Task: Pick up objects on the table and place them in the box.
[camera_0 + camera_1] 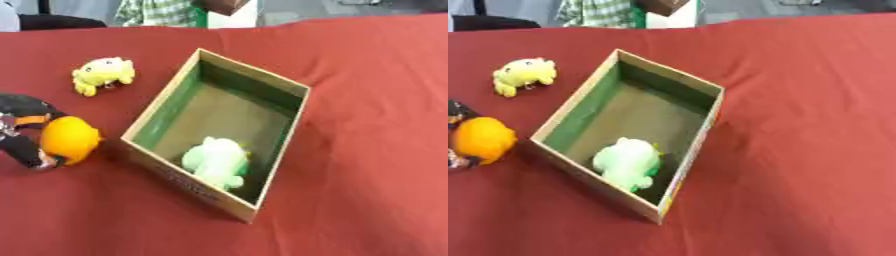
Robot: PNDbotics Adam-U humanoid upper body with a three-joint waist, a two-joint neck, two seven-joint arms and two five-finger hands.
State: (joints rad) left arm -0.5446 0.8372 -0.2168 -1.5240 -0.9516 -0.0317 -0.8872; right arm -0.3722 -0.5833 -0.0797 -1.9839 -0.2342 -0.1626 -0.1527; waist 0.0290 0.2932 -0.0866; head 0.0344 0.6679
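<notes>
From my left eye, the red tablecloth (367,100) covers everything, and the open cardboard box (302,107) sits askew in the middle, its inner walls green. Its near-left wall stands between my left hand (26,132) and the inside. That hand shows at the left edge, black, its fingers curled round an orange rounded toy (70,139), held just beside the box's left corner. The toy is smooth-looking and plain orange; I cannot tell more of its shape. One pale green plush (216,161) lies inside the box, in the near corner. One yellow plush (103,73) lies on the cloth, beyond my hand and left of the box, apart from both.

From my right eye, the same count holds: one box, one green plush in it, one yellow plush outside, one orange toy. Here my left hand is mostly cut off by the edge. My right hand shows in neither view.
</notes>
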